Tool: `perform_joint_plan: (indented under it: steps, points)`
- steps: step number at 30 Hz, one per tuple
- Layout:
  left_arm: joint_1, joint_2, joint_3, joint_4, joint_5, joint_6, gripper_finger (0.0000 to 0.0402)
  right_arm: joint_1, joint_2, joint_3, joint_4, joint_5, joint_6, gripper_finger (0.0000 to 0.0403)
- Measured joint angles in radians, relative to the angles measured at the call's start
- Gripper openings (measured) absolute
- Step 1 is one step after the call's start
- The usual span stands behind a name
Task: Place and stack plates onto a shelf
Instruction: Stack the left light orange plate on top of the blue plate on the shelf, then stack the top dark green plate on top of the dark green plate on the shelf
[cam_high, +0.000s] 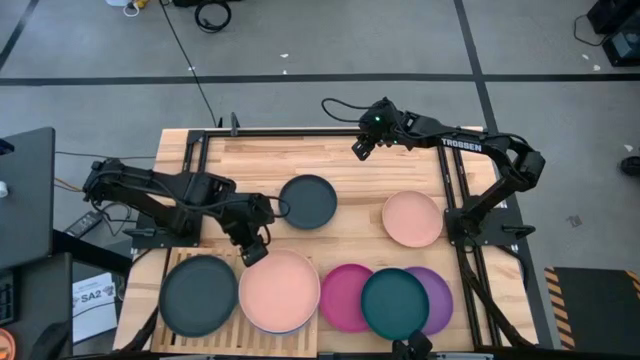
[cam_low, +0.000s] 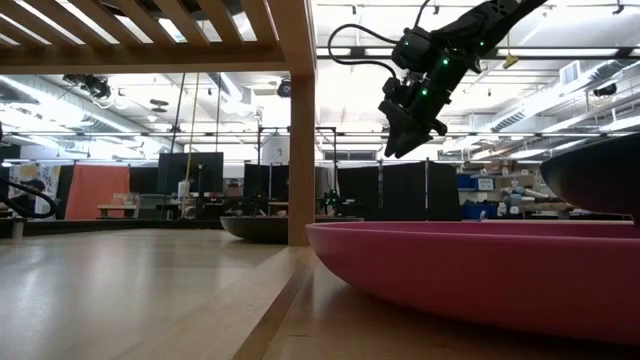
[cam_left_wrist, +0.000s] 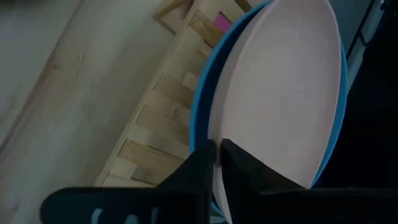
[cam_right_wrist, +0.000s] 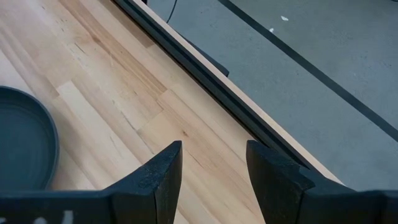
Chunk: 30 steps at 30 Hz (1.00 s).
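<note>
While the arms work above the table:
Left gripper (cam_high: 256, 252): narrowly parted jaws pinch the rim of the salmon plate (cam_high: 279, 290).
Salmon plate: lies on a blue plate (cam_left_wrist: 202, 112) on the shelf (cam_high: 228, 337), beside a black plate (cam_high: 198, 295).
Right gripper (cam_high: 361, 149): open, empty, raised over the table's far edge.

I see the table (cam_high: 350, 165) carrying the shelf (cam_high: 225, 340) and five loose plates: dark, salmon, magenta, teal, purple.
</note>
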Motion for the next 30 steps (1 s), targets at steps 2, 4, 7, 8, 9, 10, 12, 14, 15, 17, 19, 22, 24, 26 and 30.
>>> perform_joint_plan:
  steps: [2,4,7,8,9,10,12,14,15,17,19,22,24,26,30]
  points:
    - [0.0,0.0,0.0,0.0,0.0,0.0,0.0037,0.0,0.0,0.0,0.0,0.0,0.0,0.0184]
    - [0.0,0.0,0.0,0.0,0.0,0.001,0.0038,0.0,0.0,0.0,0.0,0.0,0.0,0.0184]
    - [0.0,0.0,0.0,0.0,0.0,0.0,0.0038,0.0,0.0,0.0,0.0,0.0,0.0,0.0184]
    - [0.0,0.0,0.0,0.0,0.0,0.0,0.0039,0.0,0.0,0.0,0.0,0.0,0.0,0.0184]
    - [0.0,0.0,0.0,0.0,0.0,0.0,0.0041,0.0,0.0,0.0,0.0,0.0,0.0,0.0184]
    - [0.0,0.0,0.0,0.001,0.0,0.0,0.0044,0.0,0.0,0.0,0.0,0.0,0.0,0.0184]
    - [0.0,0.0,0.0,0.001,0.0,0.0,0.0055,0.0,0.0,0.0,0.0,0.0,0.0,0.0184]
    - [0.0,0.0,0.0,0.001,0.0,0.0,0.0069,0.0,0.0,0.0,0.0,0.0,-0.001,0.0184]
    - [0.0,0.0,0.0,0.001,0.0,0.0,0.0078,0.0,0.0,0.0,0.0,0.0,-0.002,0.0184]
    - [0.0,0.0,0.0,0.001,0.0,0.0,0.0099,0.0,0.0,0.0,0.0,0.0,-0.002,0.0184]
    - [0.0,0.0,0.0,0.001,-0.001,0.001,0.012,0.0,0.0,0.0,0.0,0.0,-0.003,0.0184]
    - [0.0,0.0,0.0,0.001,-0.012,0.009,0.0152,0.0,0.0,0.0,0.0,0.0,-0.003,0.0184]
    - [0.0,0.0,0.0,0.001,-0.019,0.045,0.017,0.0,0.0,0.0,0.0,0.0,0.0,0.0184]
    - [0.003,0.0,0.0,0.001,-0.026,0.096,0.0183,0.0,0.0,0.0,0.0,-0.024,-0.001,0.0184]
    - [0.037,0.0,0.0,0.001,-0.048,0.147,0.0191,0.0,0.0,0.0,0.0,-0.098,0.0,0.0184]
